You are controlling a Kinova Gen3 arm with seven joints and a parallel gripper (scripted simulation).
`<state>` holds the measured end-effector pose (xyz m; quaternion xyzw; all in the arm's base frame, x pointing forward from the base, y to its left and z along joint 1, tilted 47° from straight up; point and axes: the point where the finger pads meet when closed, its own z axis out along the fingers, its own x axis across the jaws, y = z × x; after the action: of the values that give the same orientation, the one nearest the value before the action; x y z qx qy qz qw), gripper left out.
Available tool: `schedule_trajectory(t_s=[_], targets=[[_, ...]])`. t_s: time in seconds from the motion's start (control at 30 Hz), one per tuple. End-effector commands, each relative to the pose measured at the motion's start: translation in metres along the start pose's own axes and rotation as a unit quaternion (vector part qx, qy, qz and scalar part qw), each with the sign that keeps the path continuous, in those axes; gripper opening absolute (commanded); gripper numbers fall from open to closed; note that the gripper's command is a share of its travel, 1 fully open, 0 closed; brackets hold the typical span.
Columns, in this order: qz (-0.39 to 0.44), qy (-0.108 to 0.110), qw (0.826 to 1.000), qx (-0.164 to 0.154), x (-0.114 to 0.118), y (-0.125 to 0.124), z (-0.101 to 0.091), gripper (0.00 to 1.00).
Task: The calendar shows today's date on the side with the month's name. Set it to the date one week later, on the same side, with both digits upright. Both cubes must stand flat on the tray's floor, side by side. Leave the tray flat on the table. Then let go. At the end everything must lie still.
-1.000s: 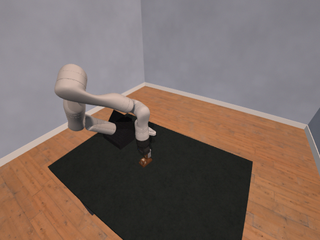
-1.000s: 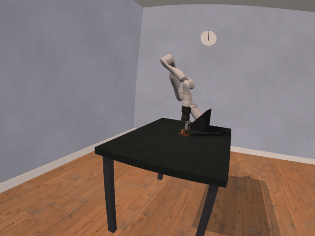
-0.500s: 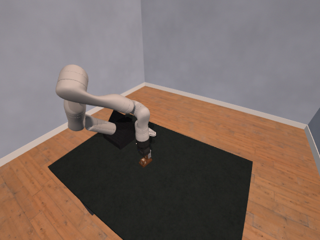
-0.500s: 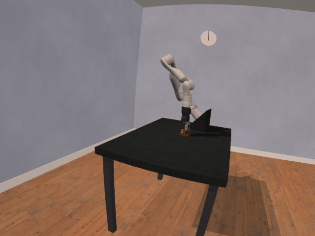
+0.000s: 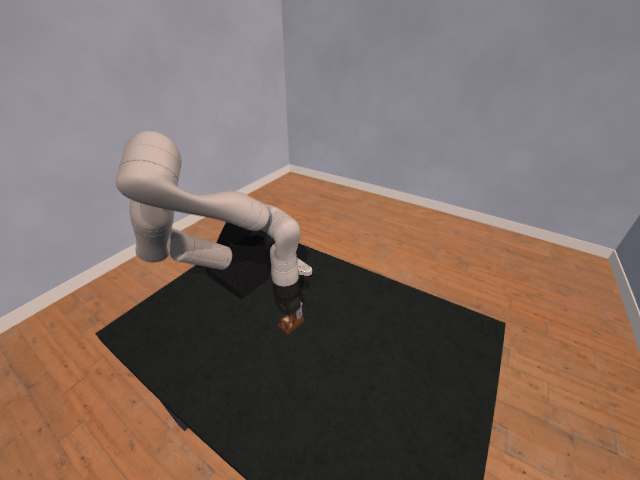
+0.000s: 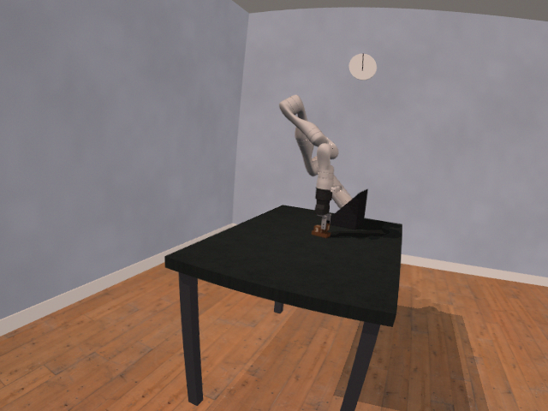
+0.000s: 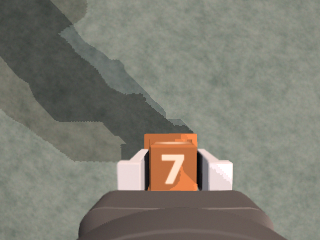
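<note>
A small orange-brown calendar tray (image 5: 289, 329) (image 6: 318, 234) is seen resting on the dark table (image 5: 387, 387) (image 6: 282, 256) (image 7: 250, 75), with the gripper (image 5: 294, 315) (image 6: 324, 228) (image 7: 172, 163) lowered over its right-hand part in the exterior view. An orange cube (image 7: 160, 155), its upper face marked with a pale "7", is framed between the fingers (image 5: 299, 311) (image 6: 324, 223), which are set partway apart, one at either side; whether the cube is clamped or merely flanked cannot be told. Another cube (image 5: 285, 322) (image 6: 316, 229) is visible at the tray's left in the exterior view, its pale marking too small to be read surely. The white arm (image 5: 222, 206) (image 6: 309, 130) is bent above the scene, and a black wedge-shaped stand (image 5: 240, 276) (image 6: 354, 212) is seen at the table's far side.

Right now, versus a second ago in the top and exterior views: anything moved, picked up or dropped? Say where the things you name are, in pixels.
The hand (image 5: 295, 313) (image 6: 324, 224) (image 7: 172, 163) sits slightly lower; the arm (image 5: 284, 232) (image 6: 324, 159) shifted a little with it. Can't tell whether it gripped or released the cube marked 7 (image 7: 173, 169). Tray (image 5: 289, 330) (image 6: 320, 234) (image 7: 157, 137): same spot on the table.
</note>
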<state>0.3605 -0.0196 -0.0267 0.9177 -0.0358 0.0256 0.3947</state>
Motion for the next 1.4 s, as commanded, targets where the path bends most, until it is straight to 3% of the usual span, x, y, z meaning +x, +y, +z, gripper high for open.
schedule_trajectory(t_s=[0.0, 1.37], targets=[[-0.001, -0.001, 1.0, -0.001, -0.0008, 0.0, 0.0024, 0.6], [-0.001, -0.001, 1.0, -0.001, -0.0008, 0.0, 0.0076, 0.6]])
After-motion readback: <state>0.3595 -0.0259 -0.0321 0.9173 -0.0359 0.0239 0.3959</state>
